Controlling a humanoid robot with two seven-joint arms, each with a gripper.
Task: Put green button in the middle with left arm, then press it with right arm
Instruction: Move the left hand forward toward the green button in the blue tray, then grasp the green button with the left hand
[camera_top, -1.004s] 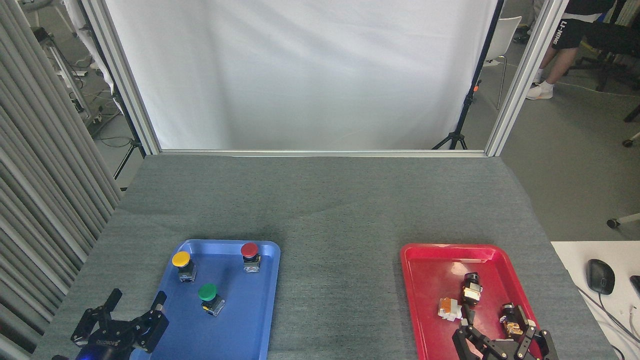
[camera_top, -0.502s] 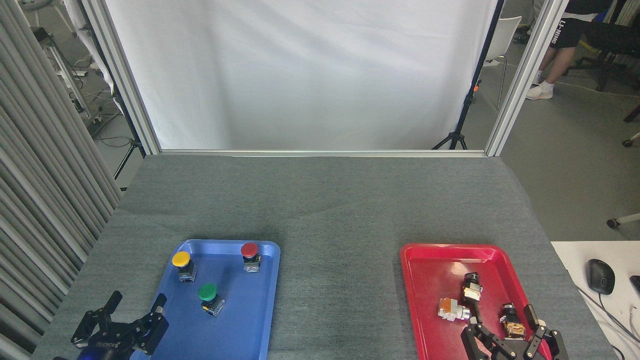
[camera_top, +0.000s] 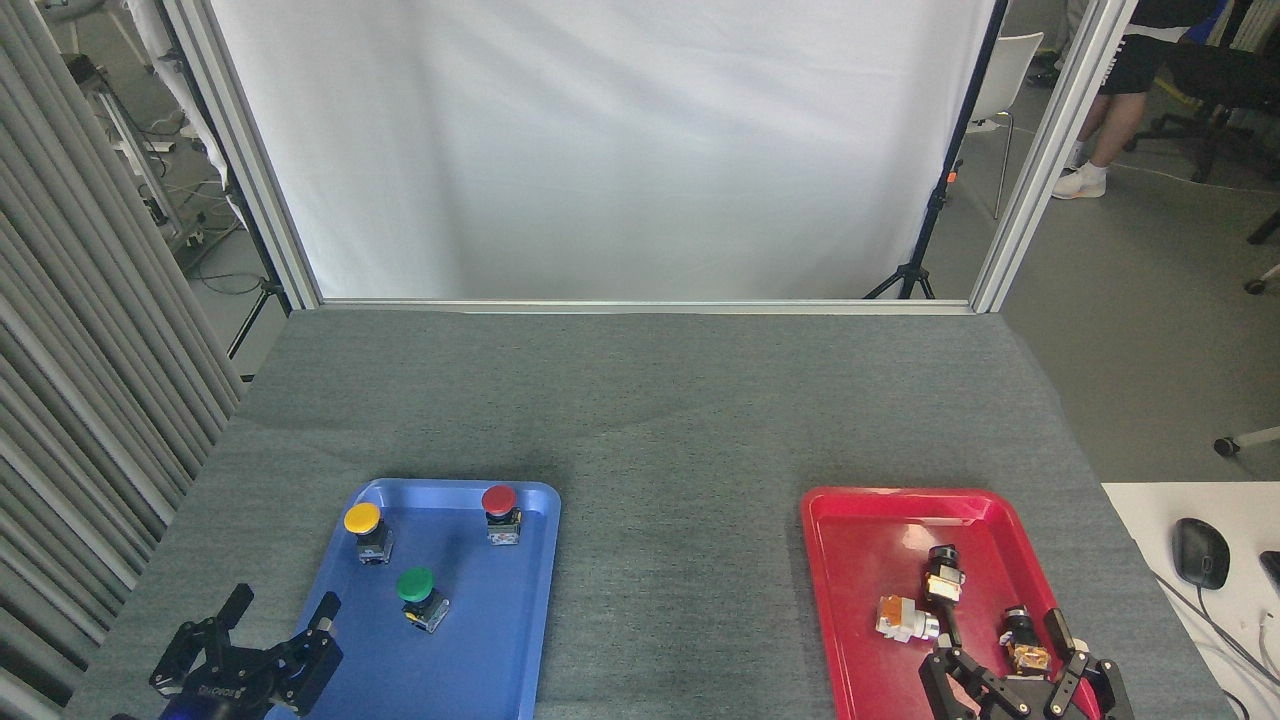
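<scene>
The green button (camera_top: 418, 596) stands upright in the blue tray (camera_top: 500, 640), near its middle, with a round green cap on a black-and-silver base. My left gripper (camera_top: 283, 601) is at the tray's near left corner, open and empty, to the left of the button and a little nearer to me. My right gripper (camera_top: 1000, 620) is over the near end of the red tray (camera_top: 850, 560), open with nothing between its fingers. The middle (camera_top: 680, 560), bare grey cloth, lies between the two trays.
A yellow button (camera_top: 364, 529) and a red button (camera_top: 500, 512) stand at the blue tray's far end. Small switch parts (camera_top: 905, 617) lie in the red tray. A white side table with a mouse (camera_top: 1199, 551) is at the right. A white backdrop stands behind the table.
My left gripper has come down slightly. My right gripper has hardly moved over the red tray. The buttons have not moved.
</scene>
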